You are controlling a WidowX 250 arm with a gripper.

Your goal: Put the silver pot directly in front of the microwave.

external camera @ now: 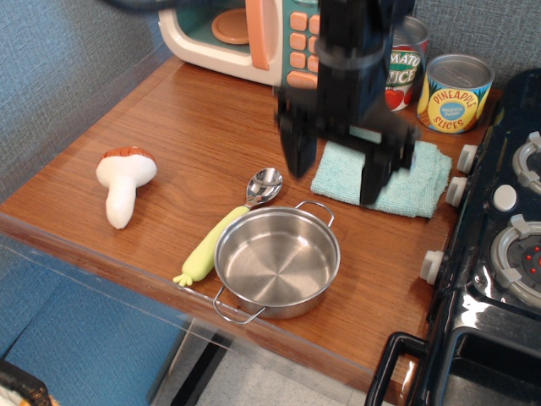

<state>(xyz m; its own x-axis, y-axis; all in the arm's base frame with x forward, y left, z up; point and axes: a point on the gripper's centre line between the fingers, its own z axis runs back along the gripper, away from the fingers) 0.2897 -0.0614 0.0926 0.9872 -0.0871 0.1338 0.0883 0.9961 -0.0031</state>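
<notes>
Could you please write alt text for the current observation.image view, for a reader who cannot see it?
A black gripper, jaws open and empty, hangs above a wooden counter behind a silver pot near the front edge. A toy microwave stands at the back, with a teal cloth, spoon and toy mushroom around.

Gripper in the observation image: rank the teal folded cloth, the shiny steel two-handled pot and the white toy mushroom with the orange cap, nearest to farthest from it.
From the open black gripper:
1. Teal folded cloth, just behind and to its right in the image, partly hidden by it.
2. Shiny steel two-handled pot, in front, near the table edge.
3. White toy mushroom with the orange cap, far left.
</notes>
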